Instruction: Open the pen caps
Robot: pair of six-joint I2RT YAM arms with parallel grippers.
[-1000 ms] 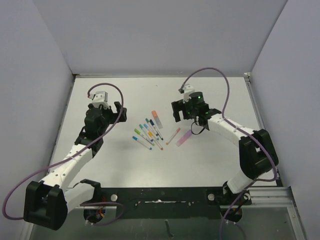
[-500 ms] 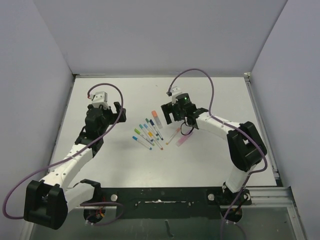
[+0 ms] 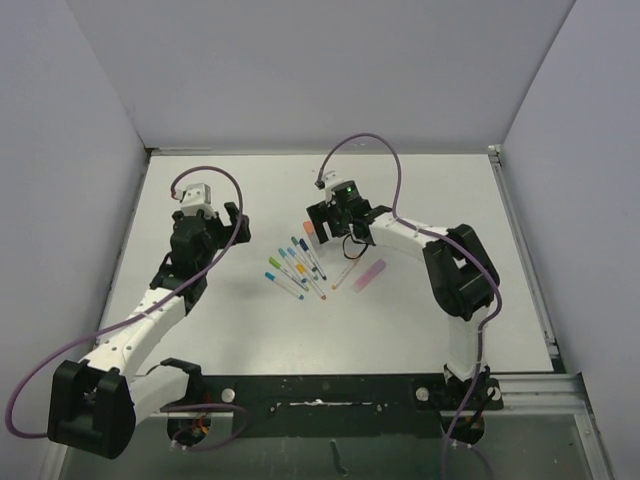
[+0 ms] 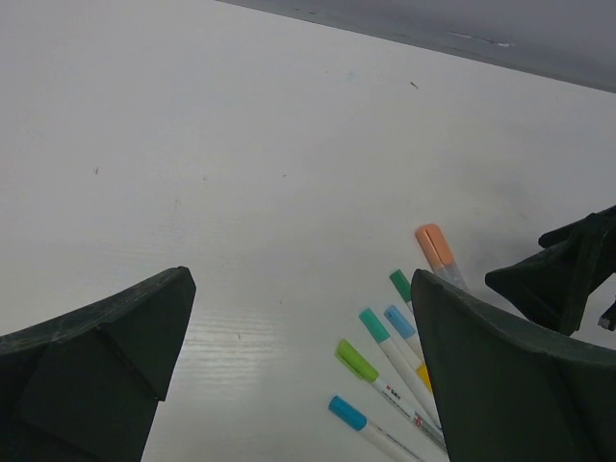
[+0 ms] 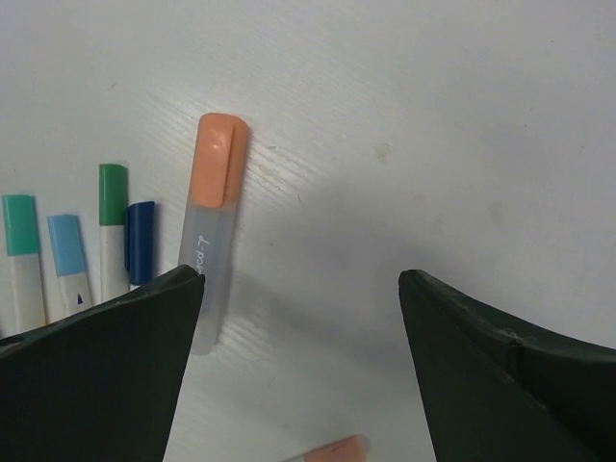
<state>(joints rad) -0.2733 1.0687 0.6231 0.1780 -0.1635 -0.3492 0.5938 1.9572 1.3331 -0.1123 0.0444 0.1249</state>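
Observation:
Several thin white pens lie fanned on the table [image 3: 420, 320], their pen caps [image 3: 290, 262] pointing up-left. In the left wrist view I see lime [image 4: 357, 361], teal [image 4: 373, 324], light blue [image 4: 398, 320] and green [image 4: 400, 285] caps. My left gripper [image 4: 300, 284] hovers open to the left of the fan [image 3: 210, 228], nothing between its fingers. My right gripper [image 3: 318, 228] hangs open at the fan's far end. An orange-capped clear highlighter [image 5: 217, 192] lies beside its left finger [image 5: 125, 346]. Between the jaws [image 5: 300, 279] is bare table.
A pink highlighter [image 3: 369, 274] and a thin orange-tipped pen [image 3: 346, 271] lie right of the fan. Green [image 5: 113, 183] and dark blue [image 5: 141, 241] caps sit left of the orange-capped one. Grey walls close the table's back and sides.
The right arm has swung left from the table's right half to the far end of the pen fan, over the orange-capped highlighter. The left arm has stayed still.

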